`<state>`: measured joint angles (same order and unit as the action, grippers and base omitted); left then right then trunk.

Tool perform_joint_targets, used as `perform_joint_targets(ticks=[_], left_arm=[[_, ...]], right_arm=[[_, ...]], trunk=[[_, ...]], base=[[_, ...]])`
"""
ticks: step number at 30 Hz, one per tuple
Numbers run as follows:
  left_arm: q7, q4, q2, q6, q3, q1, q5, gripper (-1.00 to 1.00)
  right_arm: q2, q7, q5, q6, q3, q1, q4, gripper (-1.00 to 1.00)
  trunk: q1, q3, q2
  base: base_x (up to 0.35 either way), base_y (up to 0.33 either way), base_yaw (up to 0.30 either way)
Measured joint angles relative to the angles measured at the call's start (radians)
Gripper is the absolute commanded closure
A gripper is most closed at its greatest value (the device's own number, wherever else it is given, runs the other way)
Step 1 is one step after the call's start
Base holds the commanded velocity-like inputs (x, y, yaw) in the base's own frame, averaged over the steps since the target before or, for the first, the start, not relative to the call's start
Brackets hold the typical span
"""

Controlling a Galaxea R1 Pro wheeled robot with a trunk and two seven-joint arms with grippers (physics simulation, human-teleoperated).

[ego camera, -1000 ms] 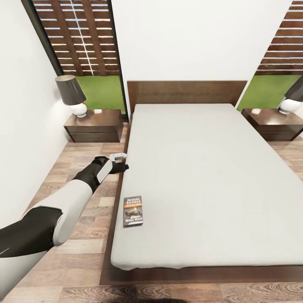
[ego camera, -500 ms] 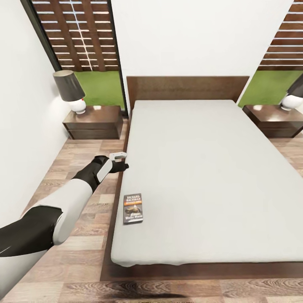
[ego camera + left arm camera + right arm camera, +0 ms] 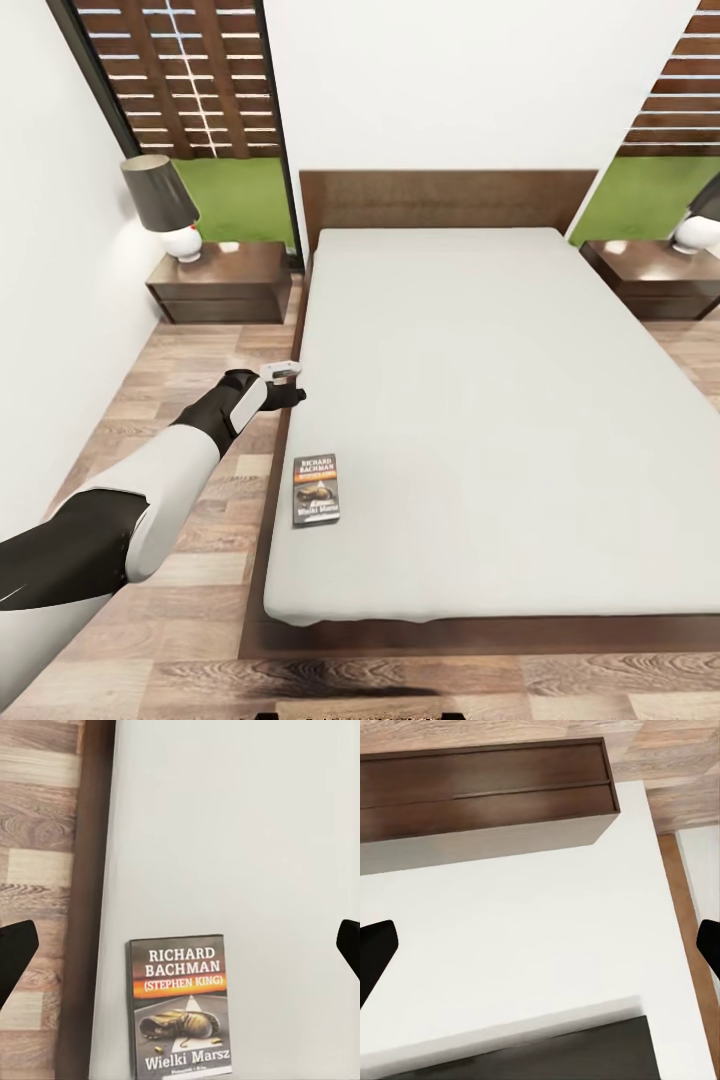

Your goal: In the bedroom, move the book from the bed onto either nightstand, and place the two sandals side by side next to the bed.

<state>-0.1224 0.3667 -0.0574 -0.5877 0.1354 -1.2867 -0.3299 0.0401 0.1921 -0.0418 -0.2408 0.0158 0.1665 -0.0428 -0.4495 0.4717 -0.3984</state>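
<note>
Dark brown cabinet (image 3: 484, 795) with two drawer fronts, split by thin horizontal line. White surface (image 3: 510, 945) in front of it, filling most of frame. Wood plank floor (image 3: 675, 765) beyond corner. Dark panel (image 3: 547, 1054) at edge. Right gripper (image 3: 540, 949) fingertips (image 3: 375, 952) black at both sides, jaws spread wide
</note>
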Motion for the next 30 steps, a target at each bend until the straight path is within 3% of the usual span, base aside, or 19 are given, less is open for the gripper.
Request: perform_joint_targets(ticks=[30], left_arm=[[0.0, 0.0, -0.012, 0.004, 0.0, 0.0, 0.002, -1.0]], right_arm=[[0.004, 0.001, 0.0, -0.001, 0.001, 0.077, 0.0, -1.0]], trunk=[[0.0, 0.05, 0.0]], base=[[0.0, 0.0, 0.0]])
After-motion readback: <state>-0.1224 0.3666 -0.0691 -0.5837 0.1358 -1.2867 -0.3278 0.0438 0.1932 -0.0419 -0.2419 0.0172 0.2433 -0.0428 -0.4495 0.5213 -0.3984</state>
